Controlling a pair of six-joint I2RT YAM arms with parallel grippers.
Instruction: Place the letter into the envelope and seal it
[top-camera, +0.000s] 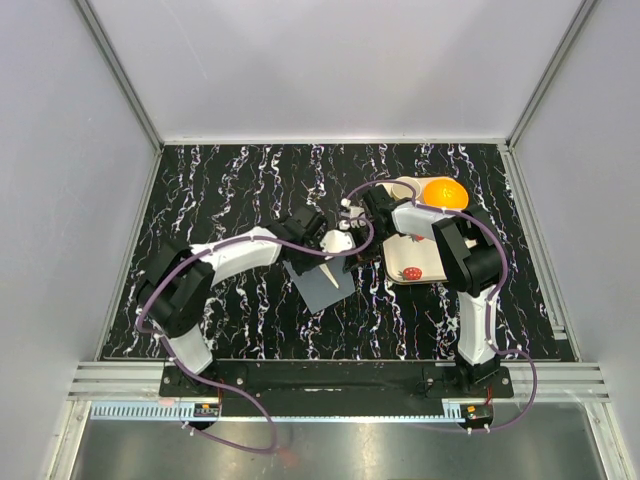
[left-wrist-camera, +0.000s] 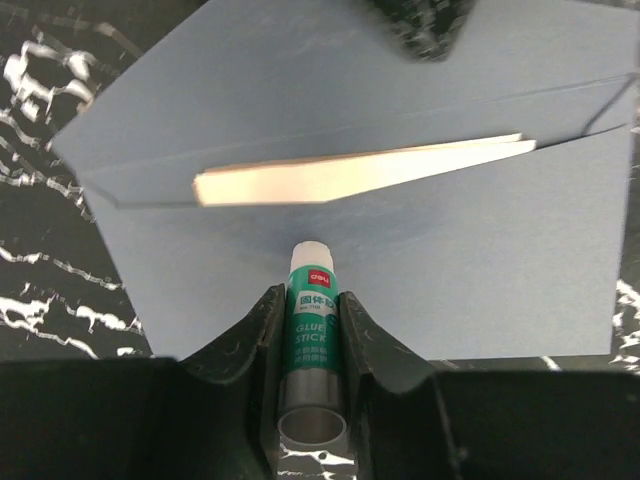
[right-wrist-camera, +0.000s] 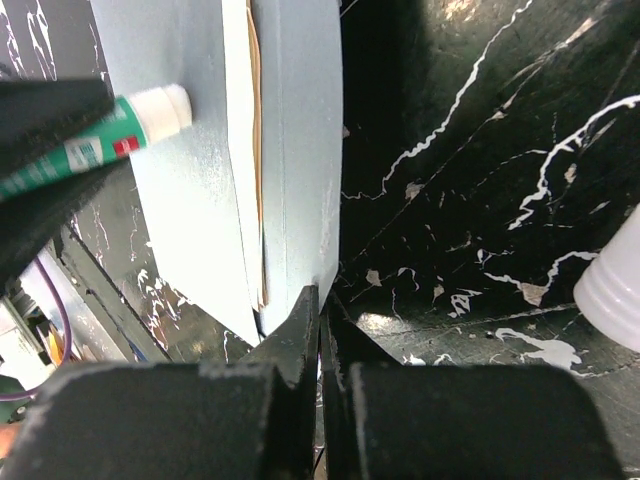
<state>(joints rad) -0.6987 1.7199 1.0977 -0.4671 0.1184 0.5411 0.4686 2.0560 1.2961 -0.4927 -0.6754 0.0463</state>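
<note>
Letter (left-wrist-camera: 360, 172) partly inside envelope (left-wrist-camera: 420, 280)

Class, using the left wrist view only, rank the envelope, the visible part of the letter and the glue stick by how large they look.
1. The envelope, clearly largest.
2 and 3. The showing strip of the letter and the glue stick look about alike; the stick is nearer the camera, so no ranking.
</note>
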